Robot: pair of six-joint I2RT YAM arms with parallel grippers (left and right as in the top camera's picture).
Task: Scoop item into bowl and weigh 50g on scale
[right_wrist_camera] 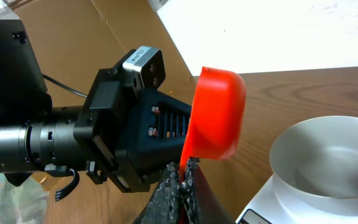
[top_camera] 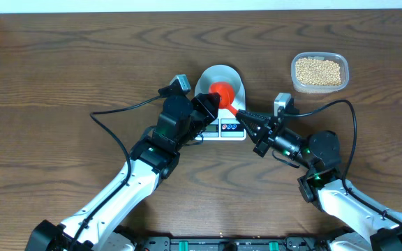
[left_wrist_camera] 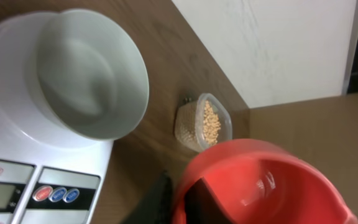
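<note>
From above, the scale (top_camera: 222, 130) sat mid-table (top_camera: 82, 70) with the white bowl (top_camera: 218, 75) on its far end. The beans (top_camera: 318, 70) were all in a clear tub (top_camera: 319, 71), well off to the right near the back edge. A red scoop (top_camera: 222, 90) hung right over the bowl's near rim, and both arms met at it. The left hand (top_camera: 204, 108) was up against the cup from the left, and the right hand (top_camera: 246, 117) was on the handle end.

The left wrist cam was pretty cool. The scoop (left_wrist_camera: 272, 180) filled the lower right corner, and the left hand looked clamped on its rim, with one dark finger (left_wrist_camera: 160, 199) outside the wall and the other inside. Beyond it were the bowl (left_wrist_camera: 86, 68) on the scale (left_wrist_camera: 17, 180), whose display was too blurry to read, and the tub (left_wrist_camera: 191, 124) of beans (left_wrist_camera: 211, 121) further back.

On the right wrist cam, the right hand (right_wrist_camera: 182, 186) was closed tight on the scoop's thin handle. The cup (right_wrist_camera: 219, 112) was tipped on its side, facing the left arm (right_wrist_camera: 104, 137). The bowl (right_wrist_camera: 328, 155) sat lower right on the scale (right_wrist_camera: 260, 208).
</note>
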